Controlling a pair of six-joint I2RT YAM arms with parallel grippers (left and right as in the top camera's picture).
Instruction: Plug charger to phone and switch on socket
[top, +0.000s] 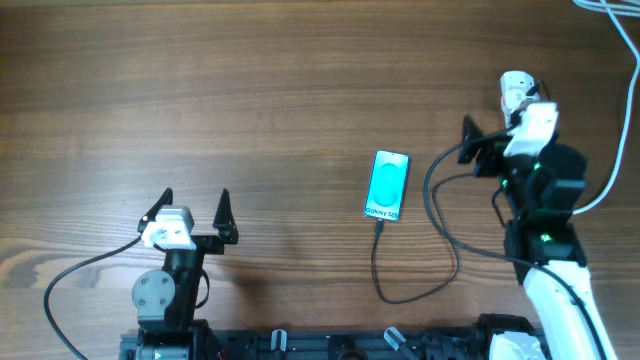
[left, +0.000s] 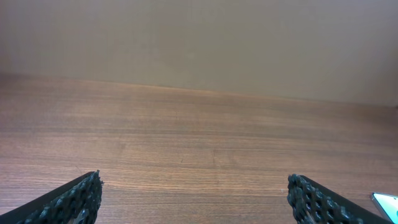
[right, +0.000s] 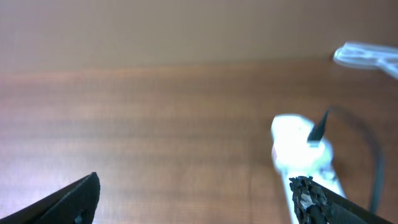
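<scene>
**Phone** (top: 388, 185). Lies flat on the table (top: 250, 90), centre-right, screen up and lit with a teal oval. Its text end faces the robot. One corner shows at the lower right edge of the left wrist view (left: 388, 200).

**Charger** (top: 377, 250). The thin black cable meets the phone's near short end, apparently already plugged in, though the tip is too small to confirm. From there it loops toward the robot, swings right, and climbs toward the right arm, where it passes out of sight. The slack loop suggests the cable is lying free, not held. Its adapter (right: 318, 129) stands seated in the socket.

**Socket** (top: 514, 88). White strip at the far right of the table, partly hidden from overhead by the right wrist. A thick white lead (top: 625, 60) runs off toward the far corner. The switch cannot be made out in the blurred right wrist view.

**Right gripper** (top: 492, 128). Released, fingers spread wide, grasping nothing. It is passing the socket, which lies ahead and to the right in its own camera (right: 298, 146), its near end meeting the right finger. This placement is only passing, as the arm draws back toward its rest place near the robot.

**Left gripper** (top: 195, 205). Released and empty, parked near the robot, well apart from the phone, probably because it has no part in this step.
</scene>
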